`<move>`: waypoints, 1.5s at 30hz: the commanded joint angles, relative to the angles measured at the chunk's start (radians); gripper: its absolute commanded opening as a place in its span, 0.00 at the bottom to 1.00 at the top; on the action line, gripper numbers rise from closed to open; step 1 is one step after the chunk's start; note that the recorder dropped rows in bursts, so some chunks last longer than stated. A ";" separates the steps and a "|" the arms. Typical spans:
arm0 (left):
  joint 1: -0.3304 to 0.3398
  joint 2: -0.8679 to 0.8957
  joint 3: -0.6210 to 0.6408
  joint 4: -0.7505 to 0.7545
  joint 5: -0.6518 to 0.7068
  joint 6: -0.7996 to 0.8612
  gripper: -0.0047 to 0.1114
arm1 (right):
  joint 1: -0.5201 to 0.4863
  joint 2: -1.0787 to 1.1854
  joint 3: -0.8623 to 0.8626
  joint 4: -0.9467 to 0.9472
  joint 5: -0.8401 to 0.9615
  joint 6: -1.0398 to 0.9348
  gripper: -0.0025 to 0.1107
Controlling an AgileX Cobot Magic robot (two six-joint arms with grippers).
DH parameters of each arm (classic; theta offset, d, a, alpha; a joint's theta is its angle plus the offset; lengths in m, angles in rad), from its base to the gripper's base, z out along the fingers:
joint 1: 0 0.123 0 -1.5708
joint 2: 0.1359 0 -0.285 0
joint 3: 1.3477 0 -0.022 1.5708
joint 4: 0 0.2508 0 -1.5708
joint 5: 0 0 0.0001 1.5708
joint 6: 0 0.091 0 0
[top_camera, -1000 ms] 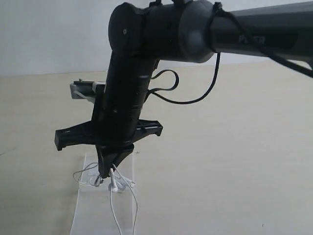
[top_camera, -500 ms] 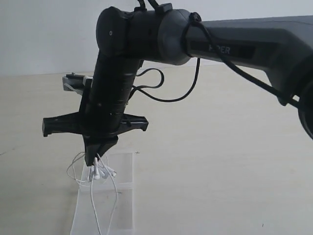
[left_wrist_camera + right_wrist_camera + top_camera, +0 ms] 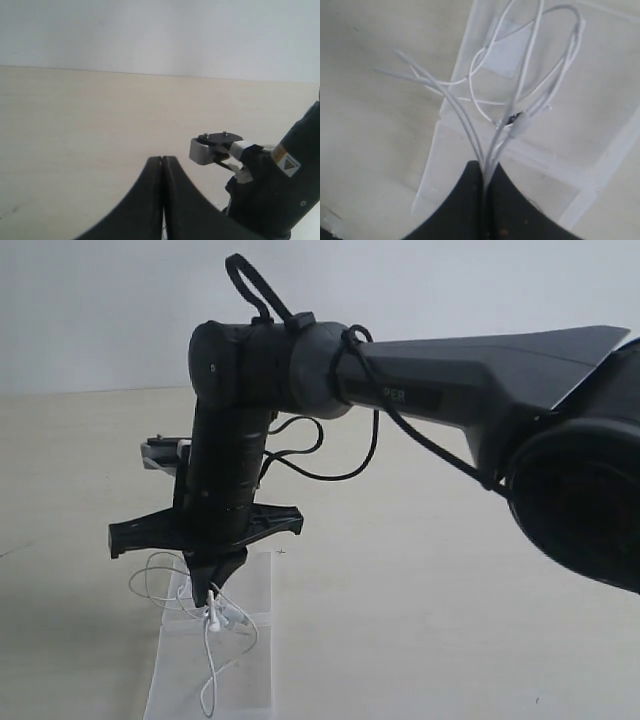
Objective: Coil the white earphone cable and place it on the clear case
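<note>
Right gripper (image 3: 207,598) is in the lower left of the exterior frame, pointing down, with its black arm reaching in from the right edge. The jaws are closed on a bunch of strands of the thin white earphone cable (image 3: 522,124). In the right wrist view we see several strands pinched between the two black tips at bottom centre and fanning out toward the top of the frame.

The cable hangs from that grip over the flat clear plastic case (image 3: 255,695), which lies on the pale desk (image 3: 450,590) at the bottom left of the exterior frame. A white earbud (image 3: 214,618) shows just under the jaw tips. A few loops spill left past the case edge, and one long loop trails down toward the bottom of the frame over the case. We can't tell which strands touch the case and which hang free.

In the right wrist view a white square sticker (image 3: 512,55) shows on the case at upper centre, with cable loops crossing beside it.

Left gripper (image 3: 163,160) is at bottom centre of the left wrist view. Its jaws are closed tip to tip with nothing between them, above bare desk. At the lower right of that view is the other arm's grey wrist camera block (image 3: 207,149), with a yellow warning label (image 3: 285,161) beside it.
</note>
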 commanded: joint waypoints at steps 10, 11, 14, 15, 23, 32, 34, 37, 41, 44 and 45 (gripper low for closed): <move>0.001 0.002 0.003 -0.001 0.000 0.001 0.04 | -0.003 0.027 -0.007 -0.020 -0.003 -0.053 0.45; 0.001 0.002 0.003 -0.001 0.000 0.001 0.04 | -0.003 0.027 -0.007 -0.009 -0.003 -0.053 0.49; 0.001 0.002 0.003 -0.001 0.000 0.001 0.04 | -0.003 0.019 -0.007 0.024 -0.003 -0.053 0.53; 0.001 0.002 0.003 -0.001 0.000 0.001 0.04 | -0.003 0.014 -0.007 0.024 -0.003 -0.053 0.53; 0.001 0.004 0.003 -0.001 0.000 0.001 0.04 | -0.003 -0.085 -0.007 0.009 -0.003 -0.053 0.53; 0.001 0.059 0.003 -0.001 0.031 0.001 0.04 | -0.003 -0.230 -0.007 -0.196 -0.003 -0.049 0.51; 0.001 0.070 0.003 -0.001 0.059 0.004 0.04 | -0.003 -0.252 -0.007 -0.239 -0.003 -0.049 0.47; 0.001 0.074 0.003 -0.001 0.084 0.004 0.04 | -0.003 -0.302 -0.007 -0.277 -0.003 -0.090 0.19; 0.001 0.074 0.003 -0.001 0.084 0.004 0.04 | -0.003 -0.347 -0.007 -0.343 -0.003 -0.182 0.02; 0.001 0.074 0.003 -0.001 0.084 0.004 0.04 | -0.003 -0.371 -0.007 -0.392 -0.003 -0.195 0.02; 0.001 0.074 0.003 -0.001 0.084 0.004 0.04 | -0.003 -0.381 -0.007 -0.408 -0.003 -0.195 0.02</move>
